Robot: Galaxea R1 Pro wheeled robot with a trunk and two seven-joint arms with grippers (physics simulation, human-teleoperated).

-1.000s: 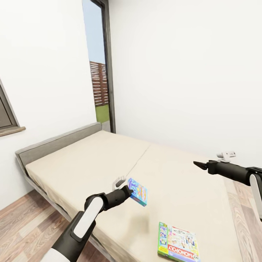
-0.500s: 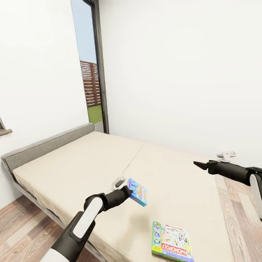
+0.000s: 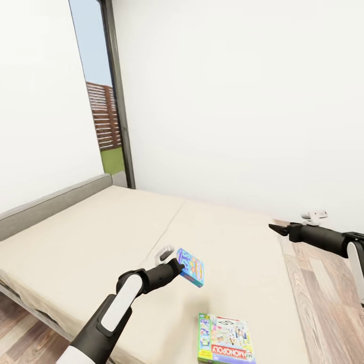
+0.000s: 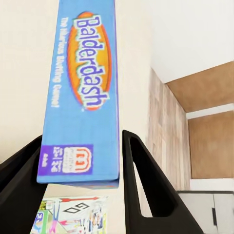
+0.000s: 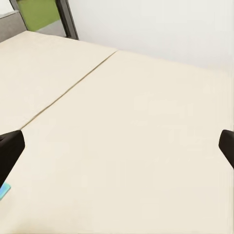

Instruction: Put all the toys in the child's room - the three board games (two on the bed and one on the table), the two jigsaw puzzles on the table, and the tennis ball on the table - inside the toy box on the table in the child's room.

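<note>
The small blue board game [image 3: 191,266], printed "Balderdash" along its edge [image 4: 80,92], was gripped by the left gripper [image 3: 178,264] and carried in the air above the bed [image 3: 91,237], tilted with one corner low. In the left wrist view the two dark fingers [image 4: 141,190] were seen pressed against opposite faces of the box, one on each side.

The green-and-white Monopoly board game [image 3: 225,339] was lying flat on the mattress, near the bed's foot edge and well apart from the held box; a corner of it was also visible between the fingers in the left wrist view [image 4: 73,214].

The right gripper [image 3: 274,228] was held out over the bed's far right side, near the wooden floor [image 3: 323,293], with nothing in it. In the right wrist view its finger tips [image 5: 9,151] were seen at the two opposite margins of the picture, spread wide apart, with bare mattress [image 5: 126,136] between them.

A tall glazed door [image 3: 103,111] was seen in the corner of the white walls beyond the grey headboard [image 3: 50,205], with a slatted fence and grass outside.
</note>
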